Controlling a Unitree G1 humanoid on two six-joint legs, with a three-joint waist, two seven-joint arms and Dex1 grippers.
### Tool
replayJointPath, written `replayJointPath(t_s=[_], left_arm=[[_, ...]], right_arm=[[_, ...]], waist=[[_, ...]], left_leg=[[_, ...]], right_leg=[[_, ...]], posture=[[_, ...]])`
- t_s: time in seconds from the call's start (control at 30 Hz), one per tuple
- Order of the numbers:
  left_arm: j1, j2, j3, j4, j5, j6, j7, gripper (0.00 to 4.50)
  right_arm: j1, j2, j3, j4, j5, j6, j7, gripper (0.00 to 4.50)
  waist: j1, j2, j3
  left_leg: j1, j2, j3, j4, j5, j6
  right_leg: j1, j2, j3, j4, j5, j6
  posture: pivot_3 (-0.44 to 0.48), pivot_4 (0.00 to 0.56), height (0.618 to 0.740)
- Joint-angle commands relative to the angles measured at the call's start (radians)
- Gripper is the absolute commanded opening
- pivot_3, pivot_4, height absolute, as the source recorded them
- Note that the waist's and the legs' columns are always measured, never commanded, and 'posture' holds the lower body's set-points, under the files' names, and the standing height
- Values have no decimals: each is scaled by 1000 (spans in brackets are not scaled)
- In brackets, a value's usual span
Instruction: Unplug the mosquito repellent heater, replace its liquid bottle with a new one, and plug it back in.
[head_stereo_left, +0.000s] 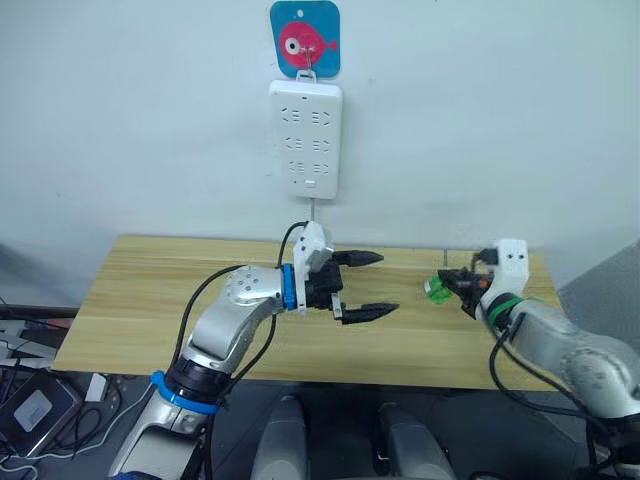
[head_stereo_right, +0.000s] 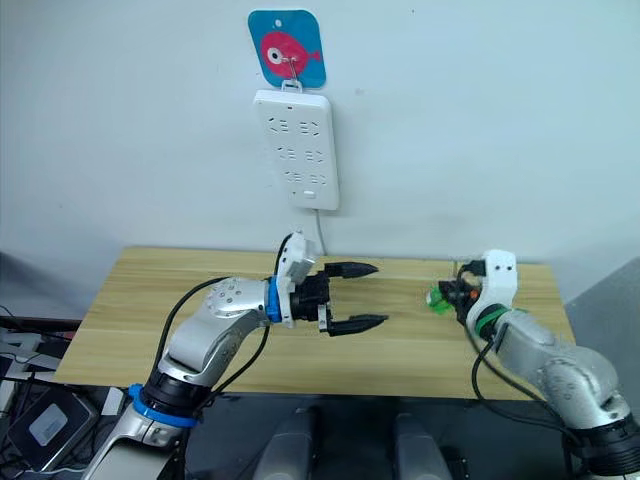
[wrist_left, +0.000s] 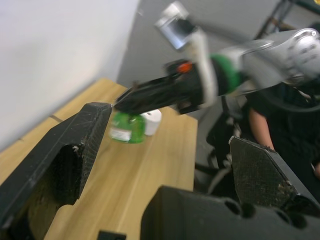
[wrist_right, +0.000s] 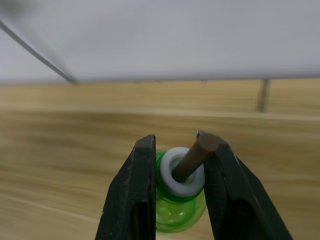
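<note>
Between the right end effector (wrist_right: 175, 172) fingers sits the green liquid bottle (wrist_right: 180, 210).

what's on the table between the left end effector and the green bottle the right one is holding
Nothing: in the left eye view, only bare light wooden tabletop lies between the open left end effector and the small green translucent plastic bottle gripped by the right end effector.
</note>
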Motion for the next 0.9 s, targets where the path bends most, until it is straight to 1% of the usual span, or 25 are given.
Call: replayJointPath(t_s=[0.03,0.17,0.27,0.37,0.43,0.47,0.57,0.63,0.7,0.77,0.83,0.9], left_arm=[[-22,-1,-33,14,46,-36,-20,4500],[-39,-23,-28,56,81,-72,4,4500],[-38,-40,-18,74,87,-87,19,4500],[-30,-48,-11,72,86,-93,29,4500],[-22,-51,-8,65,81,-83,31,4500],[-18,-51,-6,63,80,-78,33,4500],[-2,-53,9,69,88,-79,65,4500],[26,-55,32,75,100,-93,108,4500],[90,-39,47,54,112,-103,138,4500],[188,-25,73,15,131,-129,187,4500],[328,-26,123,-36,152,-166,276,4500],[455,-37,164,-82,177,-200,359,4500]], right_arm=[[-26,62,77,220,-363,-265,72,858],[-50,146,59,428,-533,-413,114,858],[-67,202,21,540,-584,-460,138,858],[-68,248,-25,590,-603,-491,167,858],[-64,268,-49,602,-615,-511,196,1602],[-59,276,-62,596,-620,-513,205,1867],[-33,275,-101,526,-636,-498,222,2969],[-12,259,-128,422,-640,-474,239,3757],[-2,238,-150,289,-633,-431,277,4406],[-9,218,-159,148,-585,-346,345,4463],[-33,187,-136,7,-489,-219,465,4463],[-56,144,-107,-91,-425,-119,575,4463]], waist=[[3,0,0],[13,0,0],[17,0,0],[19,0,0],[20,0,0],[19,0,0],[20,0,0],[20,0,0],[16,1,0],[11,1,0],[8,1,0],[9,1,1]], left_leg=[[0,0,0,0,0,0],[0,0,0,0,0,0],[0,0,1,0,0,0],[0,0,1,1,0,0],[0,0,0,1,0,0],[1,0,0,1,0,0],[1,0,0,0,0,0],[1,0,0,0,0,0],[1,0,0,0,0,0],[2,1,1,0,0,0],[3,2,1,-1,0,0],[4,3,0,-3,0,0]], right_leg=[[0,0,0,0,0,0],[-1,1,0,1,0,0],[0,0,0,1,0,0],[0,0,0,1,0,0],[1,0,0,2,0,0],[1,0,0,2,0,0],[1,0,0,2,0,0],[1,0,0,2,0,0],[1,0,1,2,0,0],[1,0,2,2,0,0],[1,0,2,2,0,0],[1,0,1,2,-1,-1]], posture=[[227,210,740],[237,221,740],[239,226,740],[236,230,740],[236,233,740],[235,233,740],[231,239,740],[231,239,740],[229,245,740],[221,255,740],[220,264,740],[230,272,740]])
